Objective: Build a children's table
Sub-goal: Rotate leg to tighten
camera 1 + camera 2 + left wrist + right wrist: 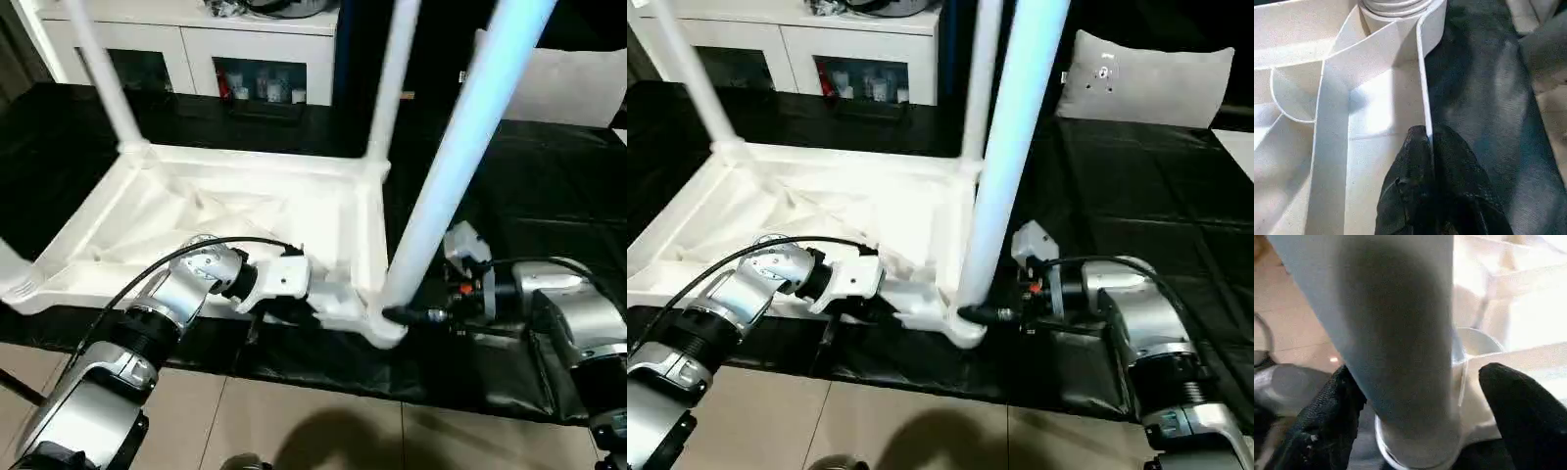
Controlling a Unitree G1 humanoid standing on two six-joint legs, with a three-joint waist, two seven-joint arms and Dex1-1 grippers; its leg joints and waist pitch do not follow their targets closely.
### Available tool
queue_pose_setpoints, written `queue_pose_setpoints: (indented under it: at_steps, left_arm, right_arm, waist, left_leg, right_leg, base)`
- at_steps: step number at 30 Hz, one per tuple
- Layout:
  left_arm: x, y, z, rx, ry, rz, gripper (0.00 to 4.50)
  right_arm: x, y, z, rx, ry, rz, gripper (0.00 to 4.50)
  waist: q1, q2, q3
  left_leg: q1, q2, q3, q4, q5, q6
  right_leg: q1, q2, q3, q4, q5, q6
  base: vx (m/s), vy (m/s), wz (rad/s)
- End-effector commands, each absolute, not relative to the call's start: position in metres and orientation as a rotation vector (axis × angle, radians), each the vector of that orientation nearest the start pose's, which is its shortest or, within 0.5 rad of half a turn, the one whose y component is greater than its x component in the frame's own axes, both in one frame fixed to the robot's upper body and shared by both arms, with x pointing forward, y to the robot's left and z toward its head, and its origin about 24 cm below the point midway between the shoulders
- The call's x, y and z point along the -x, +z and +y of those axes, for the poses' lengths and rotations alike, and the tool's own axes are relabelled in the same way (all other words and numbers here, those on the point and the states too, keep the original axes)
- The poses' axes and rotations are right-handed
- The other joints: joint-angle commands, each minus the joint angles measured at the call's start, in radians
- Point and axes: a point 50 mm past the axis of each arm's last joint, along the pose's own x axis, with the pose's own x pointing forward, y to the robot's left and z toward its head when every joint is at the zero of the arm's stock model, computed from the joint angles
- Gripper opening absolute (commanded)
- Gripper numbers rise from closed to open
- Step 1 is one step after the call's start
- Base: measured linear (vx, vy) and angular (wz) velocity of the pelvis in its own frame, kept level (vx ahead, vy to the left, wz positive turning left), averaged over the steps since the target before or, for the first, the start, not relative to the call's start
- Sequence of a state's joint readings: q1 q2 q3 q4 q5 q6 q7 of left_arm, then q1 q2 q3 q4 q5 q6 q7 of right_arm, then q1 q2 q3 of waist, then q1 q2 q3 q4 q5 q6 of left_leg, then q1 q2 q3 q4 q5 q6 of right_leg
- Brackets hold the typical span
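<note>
**Left gripper pinned on rim, right straddling the near leg**

Left gripper point(1427, 147) is clamped shut on the thin side wall of the upturned table top point(225, 211), just short of the near corner socket point(384, 328). Fingers point(1410, 161) sit one either side of the wall, so it's acting as the anchor.

Table top lies ribbed side up on the black mat point(549, 196). Two far legs point(103, 73) stand in their sockets at the back, in front of the white cabinet point(196, 44).

Near leg point(460, 147) stands in that corner socket, tilted slightly toward the right. Can't tell if it's fully seated.

Right gripper point(1420, 396) is at the leg's base, fingers point(1327, 416) spread on both sides of it. Left pad looks touching, right pad apart, so not a real grip.

Risks, my read:
- Leg not home: with the right fingers loose it could lean further and pop out.
- Pushing the leg down off-axis would likely jam it in the socket.
- Left pinch is on a thin wall: a hard push could flex it or slip the grip, and the top slides on the mat.
</note>
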State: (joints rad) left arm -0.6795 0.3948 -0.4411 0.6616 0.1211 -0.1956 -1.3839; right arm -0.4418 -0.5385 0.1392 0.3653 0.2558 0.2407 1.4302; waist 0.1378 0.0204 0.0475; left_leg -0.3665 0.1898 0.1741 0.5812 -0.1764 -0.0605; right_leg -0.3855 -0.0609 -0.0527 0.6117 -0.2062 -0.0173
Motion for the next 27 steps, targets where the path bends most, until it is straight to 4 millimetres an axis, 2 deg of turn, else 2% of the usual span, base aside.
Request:
queue_pose_setpoints:
  at_steps: [1, 13, 19, 21, 23, 24, 26, 27]
  left_arm:
    - [-0.300, 0.044, 0.118, -0.811, -1.774, 0.499, 0.00]
    - [-0.298, 0.046, 0.118, -0.791, -1.814, 0.493, 0.00]
    - [-0.296, 0.048, 0.115, -0.678, -1.809, 0.494, 0.00]
    - [-0.298, 0.048, 0.113, -0.643, -1.774, 0.498, 0.00]
    - [-0.303, 0.050, 0.107, -0.593, -1.704, 0.479, 0.00]
    - [-0.303, 0.050, 0.107, -0.593, -1.704, 0.479, 0.00]
    - [-0.316, 0.054, 0.096, -0.495, -1.550, 0.468, 0.00]
    - [-0.318, 0.054, 0.094, -0.484, -1.529, 0.471, 0.00]
  right_arm:
    - [-0.288, 0.082, -0.186, 0.118, 1.460, 0.385, 3.59]
    - [-0.278, 0.075, -0.182, 0.040, 1.570, 0.453, 2.59]
    - [-0.275, 0.076, -0.174, -0.074, 1.548, 0.416, 2.22]
    - [-0.277, 0.074, -0.170, -0.083, 1.501, 0.401, 2.20]
    - [-0.283, 0.069, -0.163, -0.053, 1.389, 0.391, 2.20]
    - [-0.283, 0.069, -0.163, -0.053, 1.389, 0.391, 2.20]
    - [-0.306, 0.061, -0.154, -0.047, 1.086, 0.386, 2.13]
    - [-0.309, 0.061, -0.153, -0.049, 1.046, 0.386, 2.13]
  waist:
    - [-0.003, -0.013, -0.061]
    - [0.004, -0.014, -0.064]
    - [0.005, -0.013, -0.063]
    - [0.002, -0.013, -0.062]
    - [-0.001, -0.010, -0.057]
    - [-0.003, -0.012, -0.054]
    - [-0.013, -0.011, -0.049]
    - [-0.022, -0.010, -0.045]
  left_leg:
    - [0.013, 0.049, -0.008, -0.059, -0.172, 0.066]
    - [0.013, 0.049, -0.009, -0.058, -0.155, 0.062]
    - [0.012, 0.050, -0.008, -0.058, -0.153, 0.062]
    - [0.011, 0.049, -0.008, -0.059, -0.159, 0.055]
    - [0.012, 0.047, -0.010, -0.062, -0.193, 0.039]
    - [0.011, 0.046, -0.009, -0.064, -0.201, 0.033]
    - [0.017, 0.043, -0.012, -0.068, -0.240, 0.007]
    - [0.018, 0.040, -0.013, -0.070, -0.258, -0.006]
  right_leg:
    - [0.043, -0.087, 0.044, -0.070, -0.135, -0.232]
    - [0.043, -0.087, 0.042, -0.067, -0.128, -0.231]
    - [0.042, -0.087, 0.042, -0.066, -0.121, -0.233]
    - [0.042, -0.088, 0.043, -0.068, -0.138, -0.230]
    - [0.040, -0.088, 0.042, -0.076, -0.215, -0.214]
    - [0.040, -0.088, 0.042, -0.079, -0.242, -0.205]
    - [0.032, -0.089, 0.044, -0.089, -0.352, -0.177]
    - [0.029, -0.089, 0.042, -0.091, -0.390, -0.173]
  base:
    - [0.000, 0.000, 0.00]
    - [0.000, 0.000, 0.00]
    - [0.000, 0.000, 0.00]
    - [0.000, 0.000, 0.00]
    - [0.000, 0.000, 0.00]
    - [0.000, 0.000, 0.00]
    - [0.000, 0.000, 0.00]
    - [0.000, 0.000, 0.00]
